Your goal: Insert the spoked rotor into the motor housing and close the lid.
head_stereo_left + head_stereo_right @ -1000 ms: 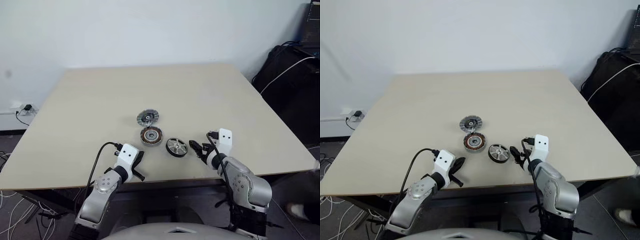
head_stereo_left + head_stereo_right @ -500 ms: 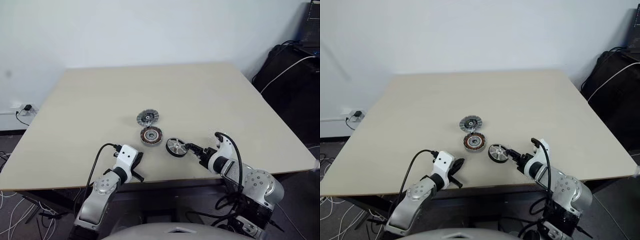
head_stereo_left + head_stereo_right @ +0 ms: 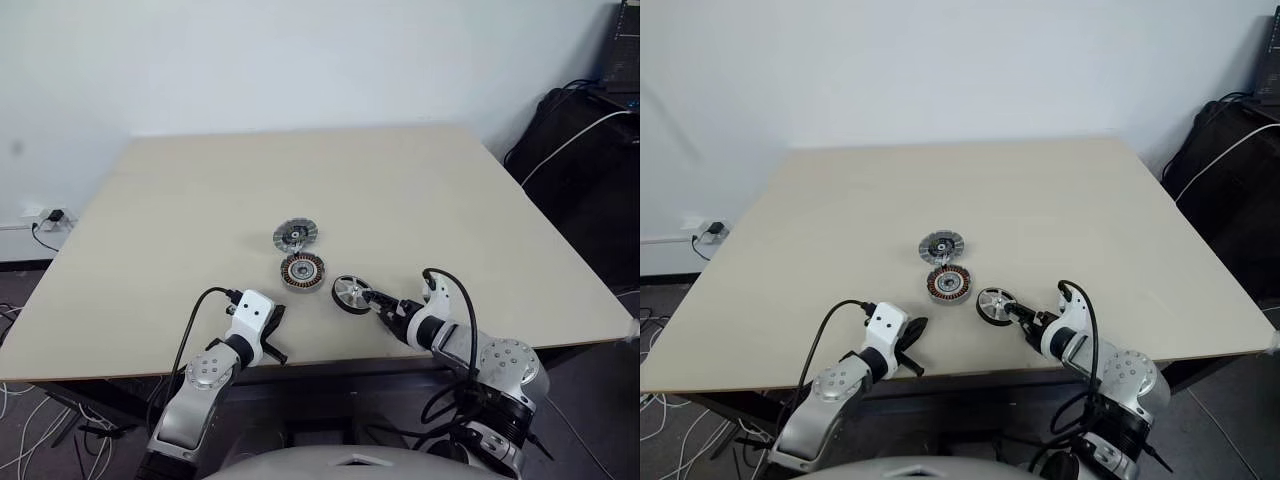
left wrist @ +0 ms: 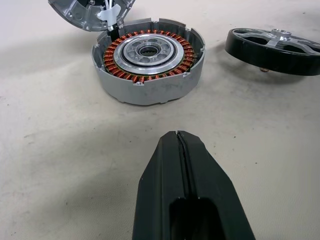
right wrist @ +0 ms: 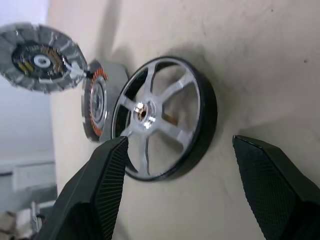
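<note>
Left eye view: on the beige counter point(image 3: 420, 190), toward its near edge, the lid point(image 3: 295, 235) lies farthest back, the motor housing point(image 3: 302, 270) just in front of it, and the spoked rotor point(image 3: 352, 294) beside the housing toward the right edge. Black bags point(image 3: 585, 150) stand off the right edge.

Left wrist view: the left tool point(image 4: 180, 145) is closed, empty, short of the housing, whose open face with copper windings points up.

Right wrist view: the right tool point(image 5: 185, 165) is spread wide at the rotor, one finger overlapping its rim; contact is uncertain. The rotor sits tilted on its shaft, axis leaning.
</note>
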